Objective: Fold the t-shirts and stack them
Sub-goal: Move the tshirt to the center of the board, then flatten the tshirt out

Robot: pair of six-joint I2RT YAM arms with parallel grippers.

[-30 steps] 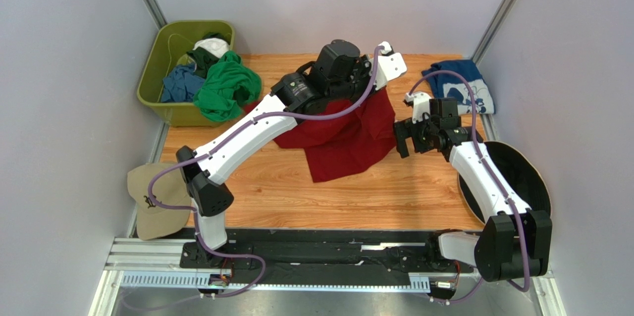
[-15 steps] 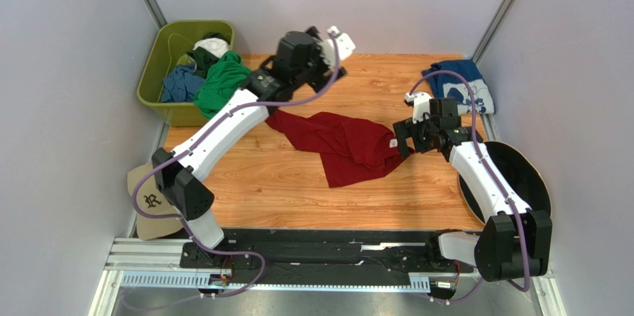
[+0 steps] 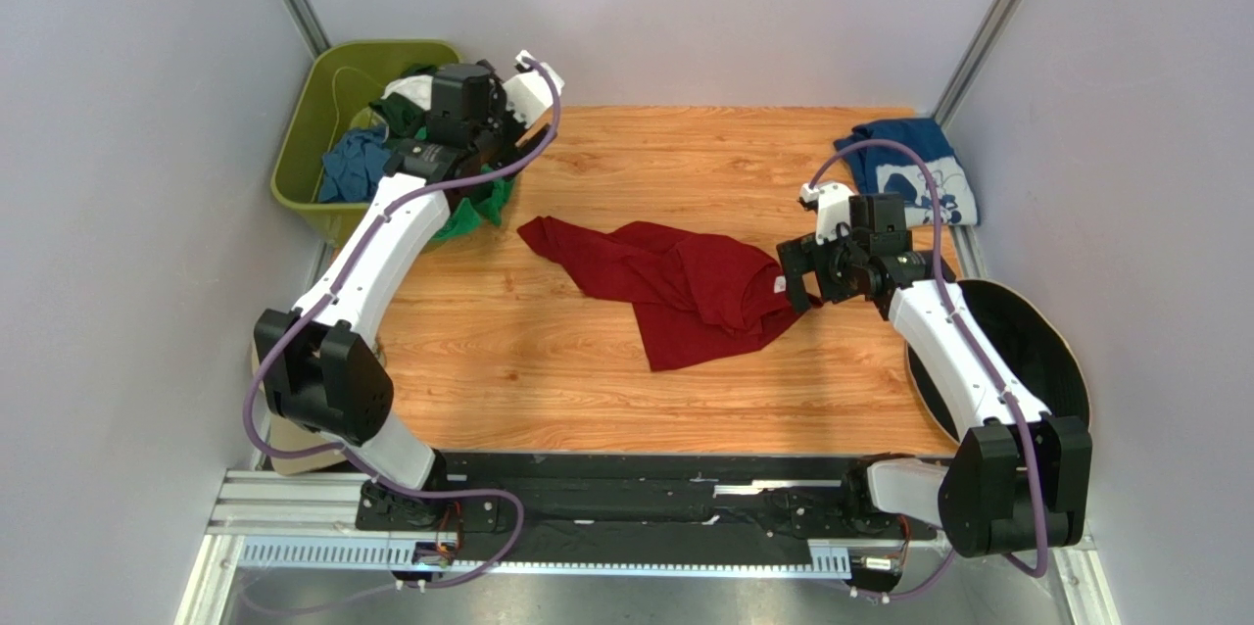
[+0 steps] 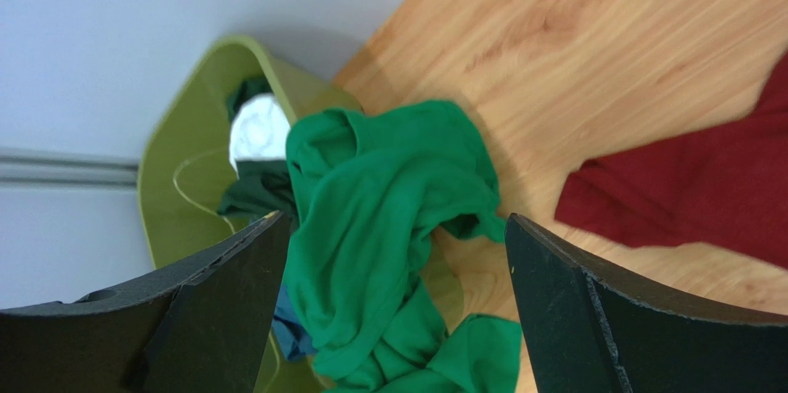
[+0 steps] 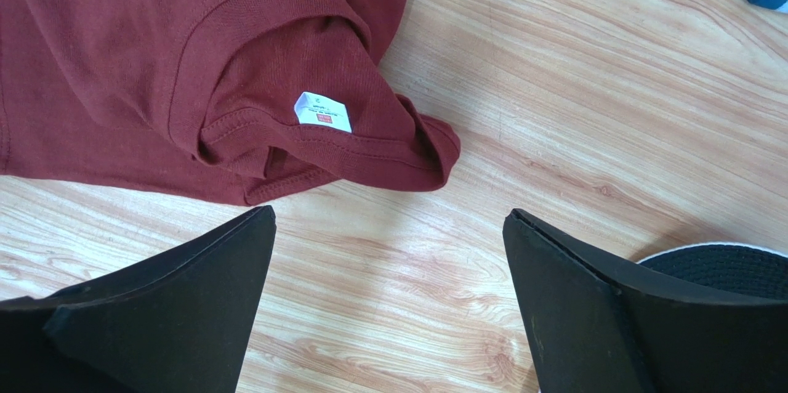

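I have the dark red t-shirt [image 3: 670, 287] lying crumpled and unfolded on the wooden table [image 3: 663, 405], between my two arms. Its collar end, showing a small white label [image 5: 324, 111], sits just ahead and to the left of the right gripper [image 5: 388, 212]. That gripper's fingers are spread wide over bare wood and hold nothing.

The bright green t-shirt [image 4: 388, 227] hangs bunched over the rim of the olive bin [image 4: 176, 180] and spills toward the table. It is straight below the left gripper [image 4: 393, 217], framed between its fingers, which are spread wide too and grip nothing. From that gripper, a corner of the red shirt shows off to the right. More clothes fill the bin under the green one.

The navy-blue t-shirt [image 3: 920, 170] with its white print lies at the table's far right corner, beyond the right gripper. A black basket [image 3: 1053, 346] rests at the table's right edge, beside the right arm.
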